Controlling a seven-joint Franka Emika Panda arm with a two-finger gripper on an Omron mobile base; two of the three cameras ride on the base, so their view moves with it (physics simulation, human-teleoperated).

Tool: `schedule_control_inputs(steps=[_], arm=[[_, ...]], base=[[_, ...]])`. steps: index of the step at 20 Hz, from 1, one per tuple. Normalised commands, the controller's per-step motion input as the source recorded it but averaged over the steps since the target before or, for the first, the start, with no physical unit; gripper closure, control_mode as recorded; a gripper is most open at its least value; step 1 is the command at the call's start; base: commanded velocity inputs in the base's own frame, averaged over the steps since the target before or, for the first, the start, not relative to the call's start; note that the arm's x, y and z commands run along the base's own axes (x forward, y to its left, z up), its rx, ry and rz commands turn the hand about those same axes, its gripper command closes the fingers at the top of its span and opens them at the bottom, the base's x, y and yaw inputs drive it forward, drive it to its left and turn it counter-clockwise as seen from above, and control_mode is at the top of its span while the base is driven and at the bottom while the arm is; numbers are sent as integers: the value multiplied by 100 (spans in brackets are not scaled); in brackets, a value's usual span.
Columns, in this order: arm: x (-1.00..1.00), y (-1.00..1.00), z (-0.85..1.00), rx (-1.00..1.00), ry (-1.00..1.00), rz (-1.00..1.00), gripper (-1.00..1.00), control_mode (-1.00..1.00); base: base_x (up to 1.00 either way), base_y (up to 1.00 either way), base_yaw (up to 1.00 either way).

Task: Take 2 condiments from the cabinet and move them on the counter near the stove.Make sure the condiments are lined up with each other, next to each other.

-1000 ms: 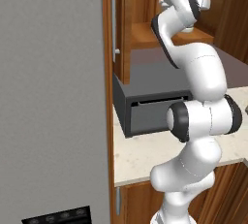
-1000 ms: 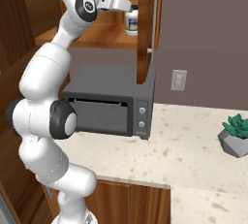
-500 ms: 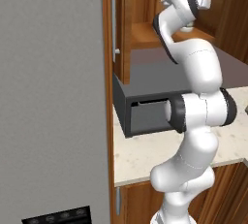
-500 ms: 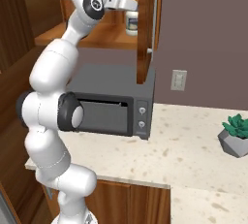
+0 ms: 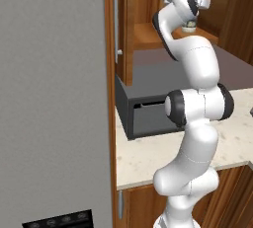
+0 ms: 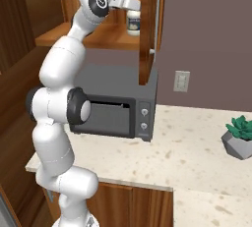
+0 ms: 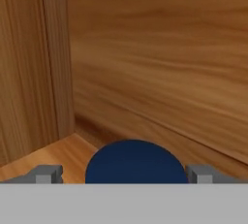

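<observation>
Landmark: the white jar [image 6: 133, 23] on the wooden shelf [image 6: 106, 38] inside the cabinet [image 6: 148, 27]. Jar is round, smooth, with a pale label; its dark blue lid [image 7: 136, 162] reads in the hand view as a flat matte disc, lower half cut off by the frame bottom. Left of the jar, the shelf board is bare warm-grained wood running to the cabinet's side wall; behind it, a smooth wood back panel. Gripper [image 7: 125, 173] is spread wide, holding nothing: one grey fingertip [image 7: 44, 174] stands left of the lid, the other right of it, a gap visible on the left side only. In the right base view the white hand covers the jar's top; in the left base view only a sliver of jar shows under the wrist. The second, smaller condiment cannot be made out. Right of the jar, the open cabinet door with its silver bar handle [image 6: 157, 14] stands close. Below the jar sits a boxy dark grey microwave [image 6: 118, 104] on the speckled beige counter [image 6: 197, 147]; a potted green plant [image 6: 239, 136] stands far right of it.
</observation>
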Motion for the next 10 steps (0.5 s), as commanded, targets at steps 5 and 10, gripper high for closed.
schedule_control_inputs(steps=[5, 10], arm=[[10, 0, 0, 3, -1, -1, 100, -100], [-14, 0, 0, 4, -12, 0, 100, -100]], base=[[0, 0, 0], [0, 0, 0]])
